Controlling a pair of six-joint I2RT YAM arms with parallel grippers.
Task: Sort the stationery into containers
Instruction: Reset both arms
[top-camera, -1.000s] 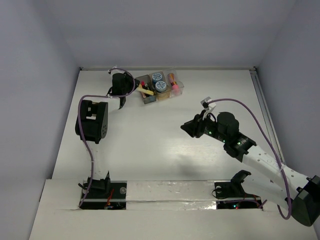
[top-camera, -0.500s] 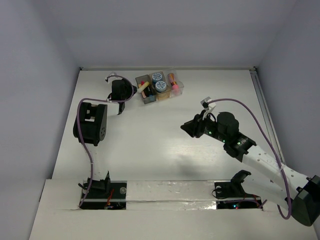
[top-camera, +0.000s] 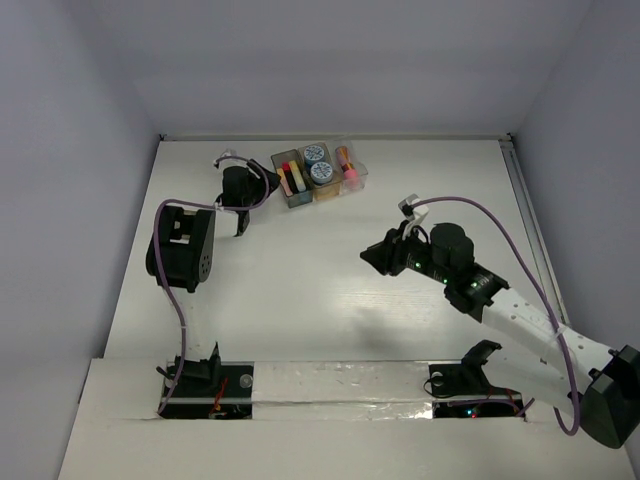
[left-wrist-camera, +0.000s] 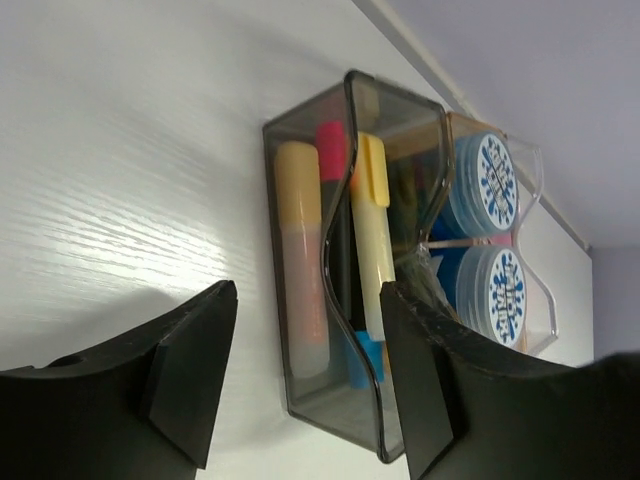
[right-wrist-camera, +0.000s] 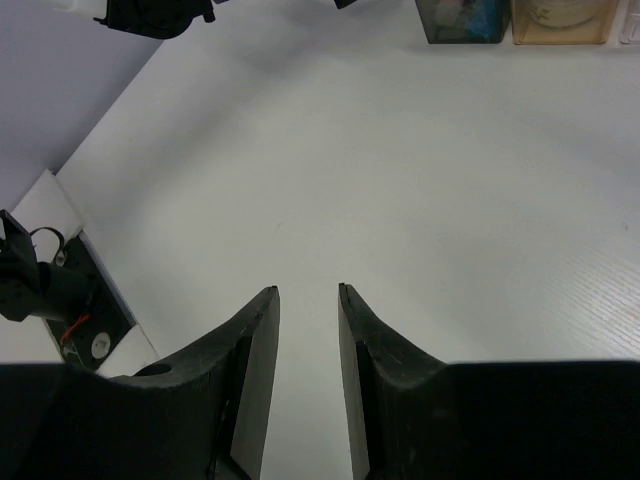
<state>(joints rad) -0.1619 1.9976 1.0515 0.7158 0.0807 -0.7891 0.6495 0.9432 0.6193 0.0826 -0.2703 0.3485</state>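
Just beyond the left gripper's (left-wrist-camera: 305, 300) spread, empty black fingers stands the smoky translucent grey bin (left-wrist-camera: 320, 420) holding stubby highlighters (left-wrist-camera: 300, 260). Round blue-white tubs (left-wrist-camera: 495, 175) fill the adjoining bin (left-wrist-camera: 540, 200). The right gripper (right-wrist-camera: 307, 300), narrowly parted and empty, hangs over the white wood-grain table (right-wrist-camera: 450, 200).

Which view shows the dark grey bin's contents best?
Left wrist: the dark grey bin is close up, and the highlighters lying inside show clearly. Top external shows it small, at the row's left end. Right wrist catches only a cropped part at the frame's top edge.
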